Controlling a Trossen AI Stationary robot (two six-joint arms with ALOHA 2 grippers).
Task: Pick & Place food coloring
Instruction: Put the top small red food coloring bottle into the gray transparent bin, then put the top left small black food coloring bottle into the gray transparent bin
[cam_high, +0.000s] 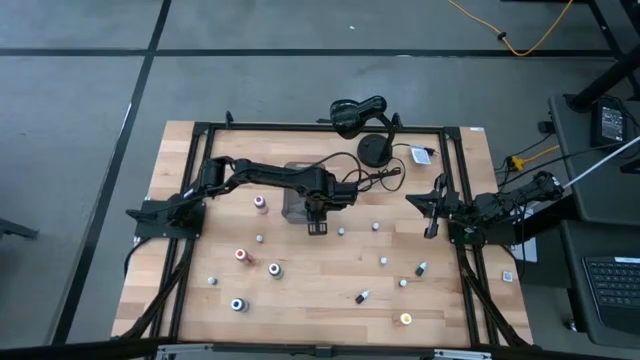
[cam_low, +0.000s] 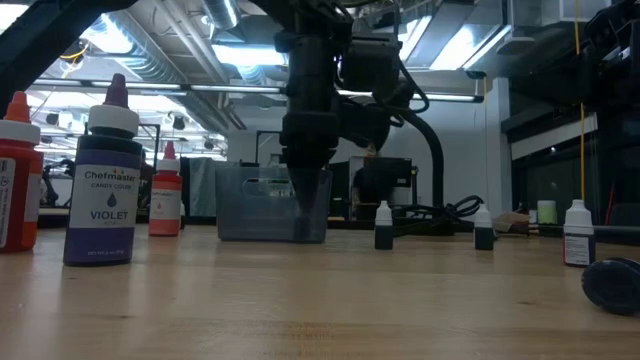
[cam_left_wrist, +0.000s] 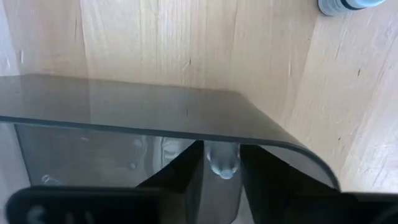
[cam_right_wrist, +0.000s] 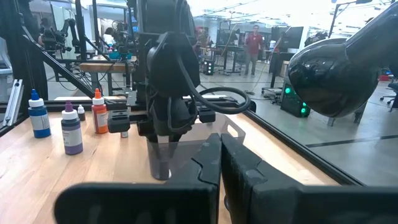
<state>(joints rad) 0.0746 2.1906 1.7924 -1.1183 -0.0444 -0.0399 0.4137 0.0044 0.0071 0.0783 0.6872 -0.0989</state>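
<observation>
We see the left gripper above the gray tray, letting go of a small bottle; right gripper closed, parked

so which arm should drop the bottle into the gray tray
Left. The left gripper is already letting go of a small clear dropper bottle at the gray plastic tray; the right gripper sits folded at the table's edge.

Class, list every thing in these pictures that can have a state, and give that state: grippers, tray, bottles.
left gripper: partly open, letting go of a small dropper bottle, at the tray's rim
right gripper: shut, waiting at the table's right side
gray tray: upright on the table
violet bottle: upright, capped
orange bottle: upright, capped
</observation>
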